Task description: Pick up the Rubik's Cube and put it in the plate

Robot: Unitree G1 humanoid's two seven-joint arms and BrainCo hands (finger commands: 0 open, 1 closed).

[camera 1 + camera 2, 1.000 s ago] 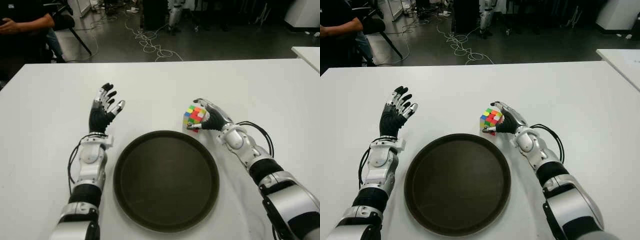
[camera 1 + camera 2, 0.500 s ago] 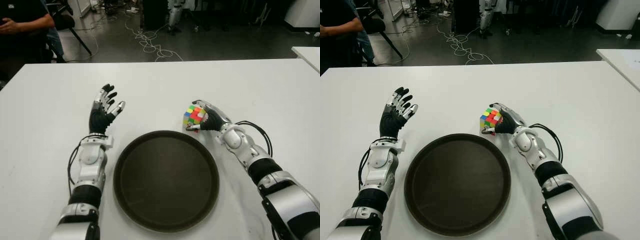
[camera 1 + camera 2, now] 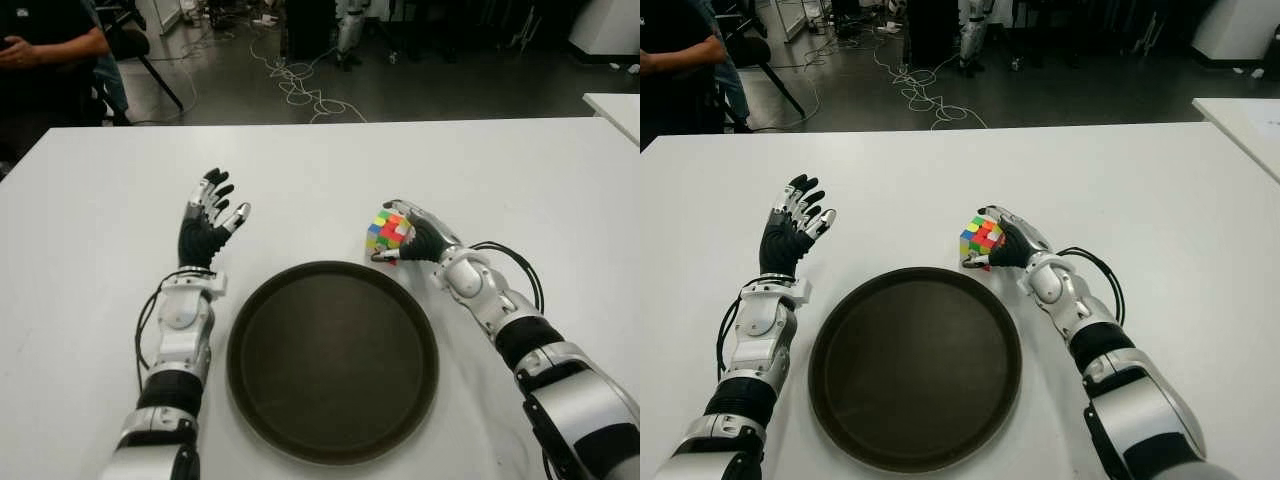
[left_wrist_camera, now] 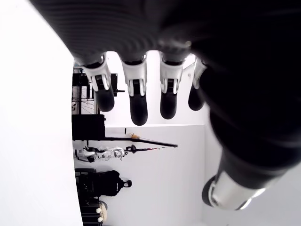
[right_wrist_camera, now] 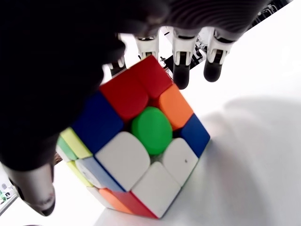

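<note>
almost nothing moved since earlier frame: right hand stayed put, cube with it. left hand (image 3: 208,218) idle left of plate (image 3: 332,359), fingers spread, holding nothing. one plate, dark, round, nothing in it. one rubik's cube (image 3: 388,234) just beyond plate's far right rim, on or barely off table (image 3: 90,250). right hand (image 3: 420,236) curled round cube, thumb and fingers pinching it. risk: thin grip, cube may slip or catch rim while crossing.
</note>
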